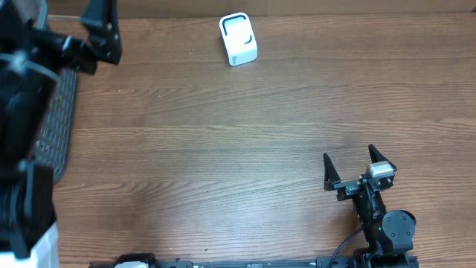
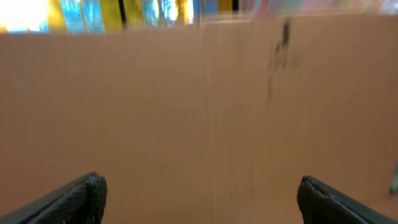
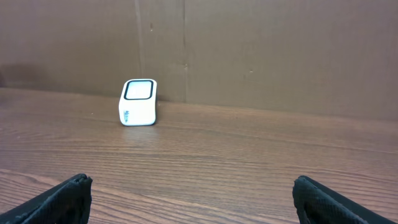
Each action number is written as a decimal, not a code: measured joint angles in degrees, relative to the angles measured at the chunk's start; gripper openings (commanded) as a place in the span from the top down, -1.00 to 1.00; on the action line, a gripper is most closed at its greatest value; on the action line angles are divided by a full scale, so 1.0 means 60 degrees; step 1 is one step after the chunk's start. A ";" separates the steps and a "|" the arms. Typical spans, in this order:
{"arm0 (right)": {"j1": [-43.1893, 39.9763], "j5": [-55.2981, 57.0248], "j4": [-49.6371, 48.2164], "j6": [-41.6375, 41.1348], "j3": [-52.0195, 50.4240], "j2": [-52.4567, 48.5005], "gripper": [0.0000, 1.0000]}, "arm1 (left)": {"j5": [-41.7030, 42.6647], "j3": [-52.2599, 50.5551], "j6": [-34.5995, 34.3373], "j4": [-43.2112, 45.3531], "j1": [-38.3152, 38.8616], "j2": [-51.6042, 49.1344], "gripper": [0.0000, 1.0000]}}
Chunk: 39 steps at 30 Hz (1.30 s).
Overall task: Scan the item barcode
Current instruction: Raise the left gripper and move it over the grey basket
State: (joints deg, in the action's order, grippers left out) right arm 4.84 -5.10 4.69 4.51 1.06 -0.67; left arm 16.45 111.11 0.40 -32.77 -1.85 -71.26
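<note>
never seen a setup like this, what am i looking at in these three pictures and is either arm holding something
These are two robot arms at a wooden table, each ending in a two-finger claw. One picture looks down from above; the other two come from small cameras on the wrists, so each shows its own dark fingertips at the bottom corners. From above, the right claw sits near the bottom edge, open and empty. The left claw is raised at the far left, also open and empty; its blurry view faces a cardboard wall. On the table stands a small white scanner; a dark mesh tray lies at the left edge.

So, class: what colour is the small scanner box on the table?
White, with a dark-rimmed window on its face; the right wrist view shows it best.
</note>
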 measured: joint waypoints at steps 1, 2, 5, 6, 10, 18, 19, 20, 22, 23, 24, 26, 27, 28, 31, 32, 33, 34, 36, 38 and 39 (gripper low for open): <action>0.0004 0.0000 -0.0004 0.0000 0.0000 0.0000 -1.00 | -0.0062 0.0000 0.0044 -0.0138 0.0000 -0.0149 -0.99; 0.0000 -0.0004 0.0000 0.0000 0.0000 0.0000 -1.00 | -0.0168 0.0000 0.0124 -0.0335 0.0000 -0.0375 -0.99; 0.0000 0.0004 0.0004 0.0000 0.0000 0.0000 -1.00 | -0.0514 0.0000 0.0226 -0.0554 0.0000 -0.0925 -0.99; 0.0000 0.0000 0.0000 0.0000 0.0000 0.0000 -1.00 | -0.0608 0.0000 0.0255 -0.0685 0.0000 -0.1071 -0.99; 0.0000 -0.0004 -0.0004 0.0004 0.0000 0.0000 -1.00 | -0.1118 0.0000 0.0280 -0.1453 0.0000 -0.1519 -0.99; 0.0000 0.0000 -0.0004 0.0000 0.0000 0.0000 -1.00 | -0.4229 0.0000 0.0594 -0.2710 -0.0157 -0.1905 -0.99; 0.0000 0.0000 -0.0004 0.0004 0.0000 -0.0004 -1.00 | -0.4473 0.0000 0.0718 -0.2809 -0.0302 -0.1960 -0.99; 0.0004 0.0000 -0.0004 0.0000 0.0000 -0.0004 -1.00 | -0.4663 0.0000 0.0772 -0.2914 -0.0514 -0.2022 -0.99; 0.0000 0.0000 0.0004 0.0000 0.0000 0.0000 -1.00 | -0.4849 0.0000 0.0794 -0.3144 -0.1035 -0.2138 -0.99; 0.0004 0.0000 -0.0004 0.0000 0.0000 -0.0004 -1.00 | -0.4885 0.0000 0.0790 -0.3253 -0.1366 -0.2208 -0.99; 0.0000 0.0000 -0.0007 0.0007 0.0000 -0.0004 -1.00 | -0.4874 0.0000 0.0783 -0.3370 -0.1752 -0.2295 -0.99; 0.0000 0.0000 0.0000 0.0000 0.0000 0.0000 -1.00 | -0.4732 0.0000 0.0780 -0.3588 -0.2514 -0.2463 -0.99; 0.0000 0.0000 0.0004 0.0004 0.0000 -0.0004 -1.00 | -0.4586 0.0000 0.0769 -0.3719 -0.2954 -0.2561 -0.99; 0.0000 0.0000 -0.0004 -0.0004 0.0000 0.0000 -1.00 | -0.4430 0.0000 0.0747 -0.3799 -0.3300 -0.2652 -0.99; 0.0000 0.0004 0.0000 0.0000 0.0000 -0.0004 -1.00 | -0.3785 0.0000 0.0663 -0.4062 -0.4495 -0.2991 -0.99; 0.0000 0.0000 0.0000 0.0004 0.0000 0.0000 -1.00 | -0.3515 0.0000 0.0634 -0.4164 -0.4874 -0.3118 -0.99; 0.0000 0.0000 0.0000 0.0004 0.0000 0.0000 -1.00 | -0.3242 0.0000 0.0605 -0.4229 -0.5231 -0.3235 -0.99; 0.0000 0.0000 0.0000 0.0004 0.0000 -0.0004 -1.00 | -0.2991 0.0000 0.0590 -0.4273 -0.5533 -0.3348 -0.99; 0.0000 0.0000 -0.0004 0.0004 0.0000 0.0000 -1.00 | -0.2433 0.0000 0.0525 -0.4382 -0.6207 -0.3643 -0.99; 0.0000 0.0000 0.0000 0.0004 0.0000 -0.0004 -1.00 | -0.1996 0.0000 0.0492 -0.4466 -0.6728 -0.3927 -0.99; 0.0000 0.0000 0.0004 0.0000 0.0000 0.0000 -1.00 | -0.1789 0.0000 0.0488 -0.4528 -0.6969 -0.4098 -0.99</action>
State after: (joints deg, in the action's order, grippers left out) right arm 4.84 -5.10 4.71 4.51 1.06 -0.67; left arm 5.72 111.11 3.33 -59.94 -43.66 -95.85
